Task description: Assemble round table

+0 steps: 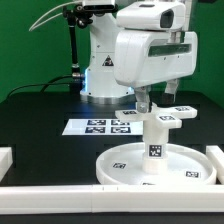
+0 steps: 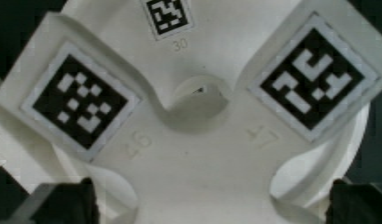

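**Base on the leg, alignment is the risk**

We see the large rimmed round disc (image 1: 158,166) lying flat on the black table (image 1: 40,115), near the white border blocks (image 1: 100,198) at the front. The short thick cylinder leg (image 1: 155,146) stands upright at the disc's middle. On top of it sits the small cross-shaped base (image 1: 157,117), which fills the wrist view with its tagged arms (image 2: 85,92) around a solid centre (image 2: 200,90). The marker board (image 1: 100,126) lies behind, toward the exterior view's left.

The gripper (image 1: 156,104) hangs directly over the base, its fingers (image 2: 72,200) showing dark at the picture's edge, set apart; we cannot tell whether they press on the base.

We judge the danger to be a skewed seat: if the base is turned while tilted, the thread could bind or the leg could loosen from the disc. A slipping grip would spin without tightening.
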`<state>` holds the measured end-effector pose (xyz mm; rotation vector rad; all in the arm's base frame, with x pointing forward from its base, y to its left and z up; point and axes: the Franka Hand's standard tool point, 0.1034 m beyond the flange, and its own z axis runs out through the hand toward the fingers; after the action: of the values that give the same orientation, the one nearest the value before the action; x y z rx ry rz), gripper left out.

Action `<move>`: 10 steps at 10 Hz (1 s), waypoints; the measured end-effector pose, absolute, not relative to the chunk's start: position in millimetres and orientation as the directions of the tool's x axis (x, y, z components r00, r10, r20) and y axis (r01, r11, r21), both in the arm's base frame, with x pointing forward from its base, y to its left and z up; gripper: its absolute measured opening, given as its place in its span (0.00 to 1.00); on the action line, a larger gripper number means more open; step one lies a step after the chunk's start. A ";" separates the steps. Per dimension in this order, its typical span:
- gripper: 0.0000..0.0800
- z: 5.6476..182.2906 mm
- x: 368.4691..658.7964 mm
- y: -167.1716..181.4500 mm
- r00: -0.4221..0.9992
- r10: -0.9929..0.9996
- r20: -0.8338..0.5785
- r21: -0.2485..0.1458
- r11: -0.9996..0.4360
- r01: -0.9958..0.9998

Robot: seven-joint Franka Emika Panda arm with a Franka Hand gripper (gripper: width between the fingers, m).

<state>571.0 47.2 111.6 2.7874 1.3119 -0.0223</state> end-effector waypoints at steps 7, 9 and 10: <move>0.81 107.8 569.9 41.8 0.649 0.759 -0.045 0.046 -0.647 0.761; 0.81 107.9 570.2 40.8 0.646 0.762 -0.045 0.047 -0.645 0.763; 0.81 107.7 570.1 40.9 0.649 0.759 -0.045 0.047 -0.648 0.761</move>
<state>570.1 40.9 107.7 2.7969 1.2903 -0.0328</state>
